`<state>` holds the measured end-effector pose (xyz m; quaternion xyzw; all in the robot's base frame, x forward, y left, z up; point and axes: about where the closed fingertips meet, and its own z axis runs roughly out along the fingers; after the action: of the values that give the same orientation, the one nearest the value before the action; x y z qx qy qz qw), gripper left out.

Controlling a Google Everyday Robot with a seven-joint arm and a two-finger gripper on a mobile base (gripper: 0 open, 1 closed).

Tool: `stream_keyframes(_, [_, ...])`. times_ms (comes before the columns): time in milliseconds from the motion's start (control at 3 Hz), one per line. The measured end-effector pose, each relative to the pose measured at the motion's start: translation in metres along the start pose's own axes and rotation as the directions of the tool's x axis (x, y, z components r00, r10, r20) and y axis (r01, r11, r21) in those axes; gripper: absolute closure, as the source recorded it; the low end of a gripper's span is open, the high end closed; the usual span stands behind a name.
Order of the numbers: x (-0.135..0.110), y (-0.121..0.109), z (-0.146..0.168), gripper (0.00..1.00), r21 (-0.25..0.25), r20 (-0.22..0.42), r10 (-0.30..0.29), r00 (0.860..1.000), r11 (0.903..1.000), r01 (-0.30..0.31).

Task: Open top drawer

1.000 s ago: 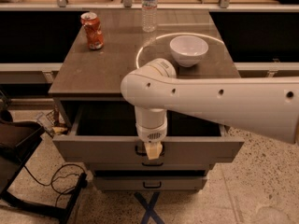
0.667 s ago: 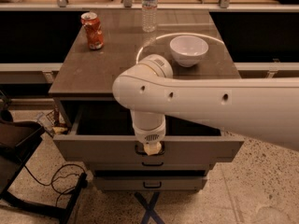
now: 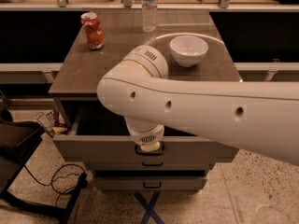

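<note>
Your claw (image 3: 150, 147) is at the top drawer (image 3: 93, 148) of three, grip you cannot tell; counter (image 3: 117, 55) holds one can (image 3: 93, 30), one bottle (image 3: 149, 8), one bowl (image 3: 188, 50).

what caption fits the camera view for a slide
End effector at the front of the partly open top drawer, with bowl, bottle and can on the cabinet above.

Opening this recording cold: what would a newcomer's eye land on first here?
The big white arm sweeping in from the right fills the middle of the view, its gripper down at the front centre of the top drawer, which stands pulled out. Behind it, on the cabinet top, sit a white bowl, a dented red can and a clear bottle.
</note>
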<state>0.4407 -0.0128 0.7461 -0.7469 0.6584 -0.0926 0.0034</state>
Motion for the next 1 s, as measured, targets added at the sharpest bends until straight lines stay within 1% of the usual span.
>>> stream_keyframes(333, [0.017,-0.008,-0.002,1.00,0.044,0.000,0.010,1.000,0.9990,-0.010])
stream_keyframes(667, [0.038,-0.018,0.001,1.00,0.111,0.020,-0.001,1.000,0.9938,-0.001])
stream_keyframes(1000, [0.058,-0.030,0.006,1.00,0.173,0.049,-0.010,0.999,0.9849,0.001])
